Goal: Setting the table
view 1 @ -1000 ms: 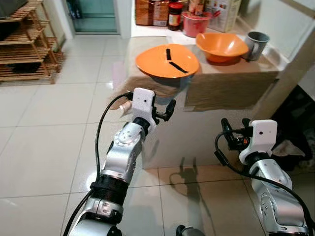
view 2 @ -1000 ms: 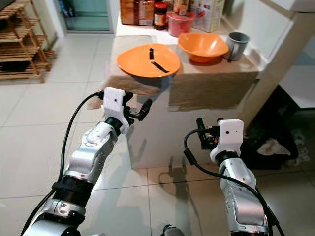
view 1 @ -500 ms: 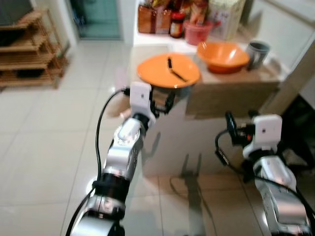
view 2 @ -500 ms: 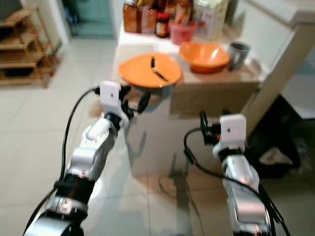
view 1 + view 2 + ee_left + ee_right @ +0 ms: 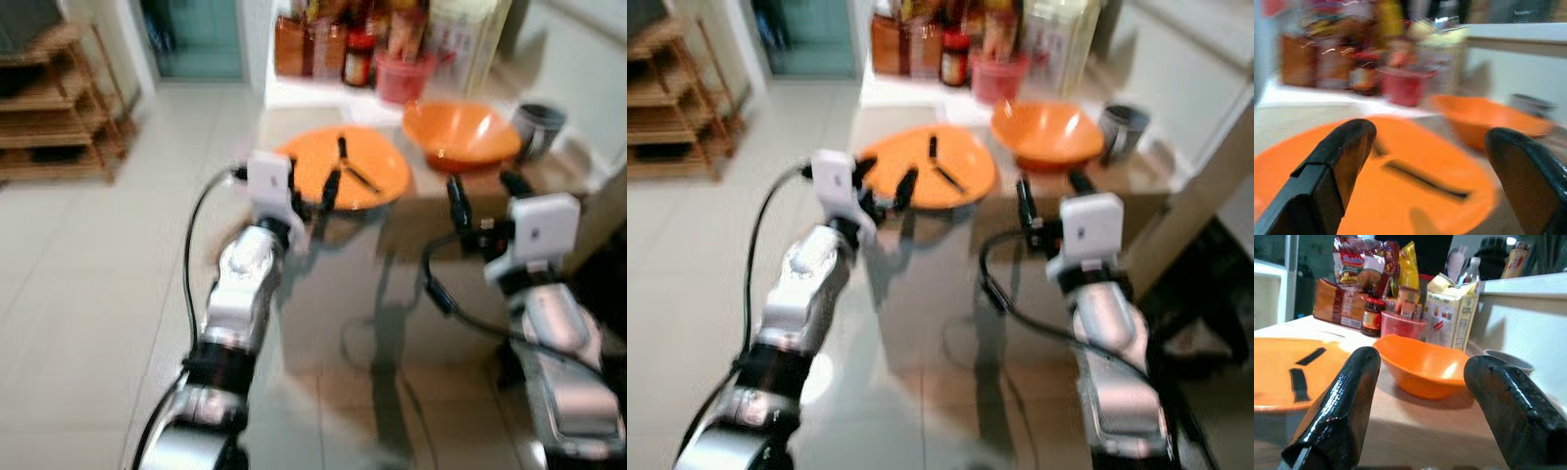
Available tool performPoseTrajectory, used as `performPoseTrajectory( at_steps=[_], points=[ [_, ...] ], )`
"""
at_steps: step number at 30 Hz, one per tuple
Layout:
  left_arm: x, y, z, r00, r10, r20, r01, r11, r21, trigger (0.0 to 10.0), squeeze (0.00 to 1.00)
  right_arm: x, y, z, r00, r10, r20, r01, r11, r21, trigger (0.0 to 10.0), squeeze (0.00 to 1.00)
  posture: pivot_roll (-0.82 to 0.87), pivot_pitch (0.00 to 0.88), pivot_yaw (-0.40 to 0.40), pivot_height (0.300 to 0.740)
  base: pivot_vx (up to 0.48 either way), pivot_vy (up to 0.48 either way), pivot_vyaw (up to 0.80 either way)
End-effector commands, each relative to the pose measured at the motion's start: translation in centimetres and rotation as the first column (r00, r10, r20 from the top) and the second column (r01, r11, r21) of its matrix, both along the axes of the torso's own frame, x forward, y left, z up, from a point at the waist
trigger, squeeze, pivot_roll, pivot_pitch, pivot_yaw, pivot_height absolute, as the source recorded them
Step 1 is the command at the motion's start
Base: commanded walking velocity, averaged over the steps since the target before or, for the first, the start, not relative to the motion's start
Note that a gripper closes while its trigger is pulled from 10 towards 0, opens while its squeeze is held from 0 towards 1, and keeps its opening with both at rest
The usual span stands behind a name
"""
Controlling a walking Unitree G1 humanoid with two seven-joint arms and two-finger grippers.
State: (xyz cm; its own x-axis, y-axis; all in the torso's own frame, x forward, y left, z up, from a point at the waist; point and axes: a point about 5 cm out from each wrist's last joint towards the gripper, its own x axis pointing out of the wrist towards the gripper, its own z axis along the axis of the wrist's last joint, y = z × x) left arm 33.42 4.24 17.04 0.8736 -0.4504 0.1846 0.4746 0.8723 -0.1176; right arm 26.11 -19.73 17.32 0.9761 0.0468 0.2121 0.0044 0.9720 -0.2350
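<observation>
An orange plate [image 5: 377, 174] with two black strips [image 5: 361, 178] on it lies at the near left of a cloth-covered table [image 5: 431, 211]. Behind it to the right stands an orange bowl [image 5: 460, 139], then a grey cup [image 5: 539, 125]. My left gripper [image 5: 312, 196] is raised at the plate's near edge, open and holding nothing; the left wrist view looks across the plate [image 5: 1400, 161] between its fingers [image 5: 1337, 161]. My right gripper [image 5: 483, 196] is open in front of the bowl [image 5: 1425, 367], above table height, also holding nothing.
Jars, a red tub [image 5: 404, 76] and food packets [image 5: 1364, 269] crowd the back of the table. A wooden shelf rack [image 5: 59, 108] stands at the far left on the tiled floor [image 5: 88, 264]. A white counter wall [image 5: 1528, 328] rises to the table's right.
The camera has moved nearer the table and the picture is blurred. Both arms have risen from about the table's height to well above it, both grippers still open.
</observation>
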Motion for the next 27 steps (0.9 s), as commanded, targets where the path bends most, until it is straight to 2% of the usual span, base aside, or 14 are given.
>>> performPoseTrajectory(
  at_steps=[1, 6, 13, 17, 24, 27],
  points=[
    [0.5, 1.1, 1.3, 0.998, 0.045, 0.047, -0.044, 0.999, -0.016, 10.0, 0.00, 0.2, 1.1, 0.9, 0.999, 0.040, 0.038, -0.040, 0.999, -0.001, 10.0, 0.00, -0.05, 0.000, 0.002, 0.740, 0.435, 0.000, 0.00],
    [0.9, 1.7, 1.5, 0.991, 0.122, 0.064, -0.123, 0.992, 0.016, 10.0, 0.00, 0.1, 1.5, 1.1, 0.998, 0.052, 0.035, -0.052, 0.999, -0.001, 10.0, 0.00, -0.04, 0.000, -0.002, 0.740, 0.346, 0.000, 0.00],
    [1.2, 1.4, 1.6, 0.992, 0.118, 0.049, -0.120, 0.991, 0.054, 10.0, 0.00, 0.1, 1.8, 1.5, 0.997, 0.066, 0.041, -0.065, 0.998, -0.006, 10.0, 0.00, -0.04, 0.000, -0.002, 0.740, 0.000, 0.000, 0.00],
    [2.3, 0.8, 1.3, 0.994, 0.094, -0.063, -0.086, 0.988, 0.131, 10.0, 0.00, 0.1, 1.9, 1.6, 0.997, 0.067, 0.042, -0.068, 0.998, 0.002, 10.0, 0.00, -0.04, 0.000, 0.001, 0.740, 0.000, 0.000, 0.00],
    [2.8, 0.9, 1.2, 0.989, 0.114, -0.094, -0.100, 0.984, 0.148, 10.0, 0.00, 0.1, 2.0, 1.6, 0.997, 0.067, 0.040, -0.067, 0.998, 0.011, 10.0, 0.00, -0.04, 0.000, 0.003, 0.740, 0.000, 0.000, 0.00],
    [3.4, 0.7, 1.2, 0.985, 0.096, -0.142, -0.075, 0.987, 0.145, 10.0, 0.00, 0.0, 1.9, 1.6, 0.997, 0.064, 0.036, -0.065, 0.998, 0.022, 10.0, 0.00, -0.05, 0.000, 0.002, 0.740, 0.000, 0.000, 0.00]
  ],
)
